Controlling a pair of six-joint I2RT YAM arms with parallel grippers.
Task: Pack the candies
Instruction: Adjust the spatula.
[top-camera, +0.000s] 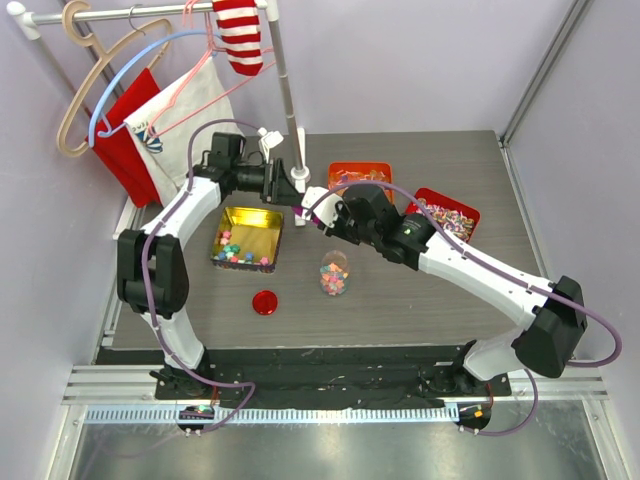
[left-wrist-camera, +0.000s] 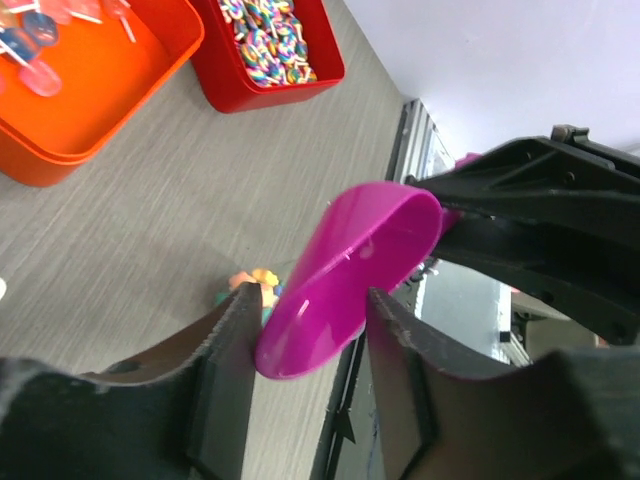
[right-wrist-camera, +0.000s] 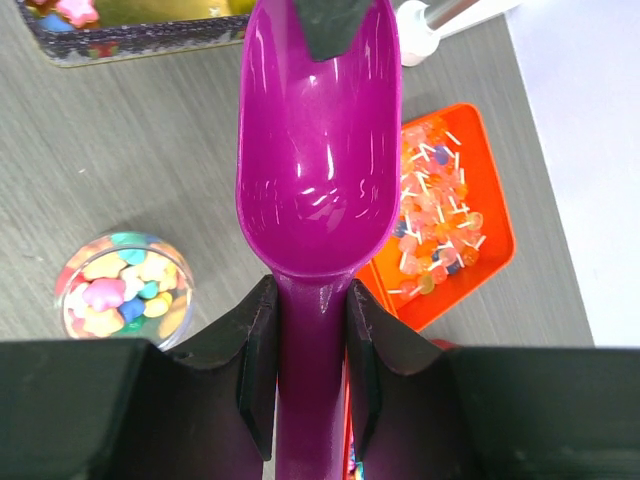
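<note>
Right gripper (right-wrist-camera: 308, 300) clamps scoop (right-wrist-camera: 318, 150) — (left (left-wrist-camera: 312, 305) maybe).

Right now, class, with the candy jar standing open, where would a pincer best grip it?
I'd grip the clear jar by its round side wall, coming in level from its right. It stands upright, uncapped and holding candies, so a top grasp would likely hit sweets; the gold tin and red lid lie on its left.

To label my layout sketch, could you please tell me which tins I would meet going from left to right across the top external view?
Gold tin → orange tin → red tin.
</note>
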